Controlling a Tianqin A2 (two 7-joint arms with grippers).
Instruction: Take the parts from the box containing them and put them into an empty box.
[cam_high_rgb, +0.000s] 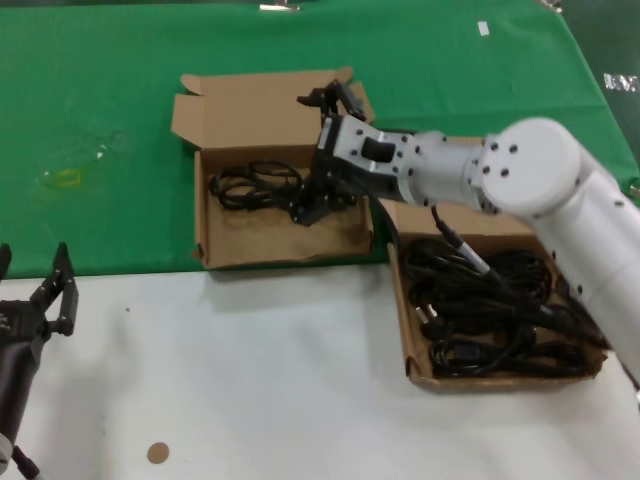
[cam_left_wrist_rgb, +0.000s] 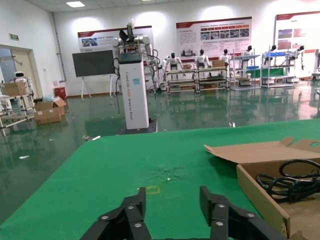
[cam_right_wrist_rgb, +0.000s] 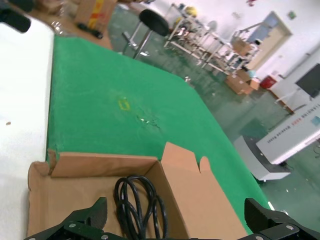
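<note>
While the left gripper is held idle at the near left edge over the white tabletop, its fingers are seen spread apart with nothing between them; the same open gap is confirmed in the left wrist view. A small brown disc is noted on the white surface near the front edge. To the right, straddling the border of white tabletop and green cloth, the box containing the parts is found with a straight front wall, and a tangled heap of black coiled power cords is recorded inside it, filling most of the floor. Farther back, on the green cloth, the second box with the wavy front edge is observed, its lid folded back; one coiled cord is seen lying in its far left part. The right arm is extended across to this box, and the right gripper is positioned above it, just beside that cord. In the right wrist view the fingers are shown spread wide, with the cord lying on the cardboard floor between them, not clamped.
</note>
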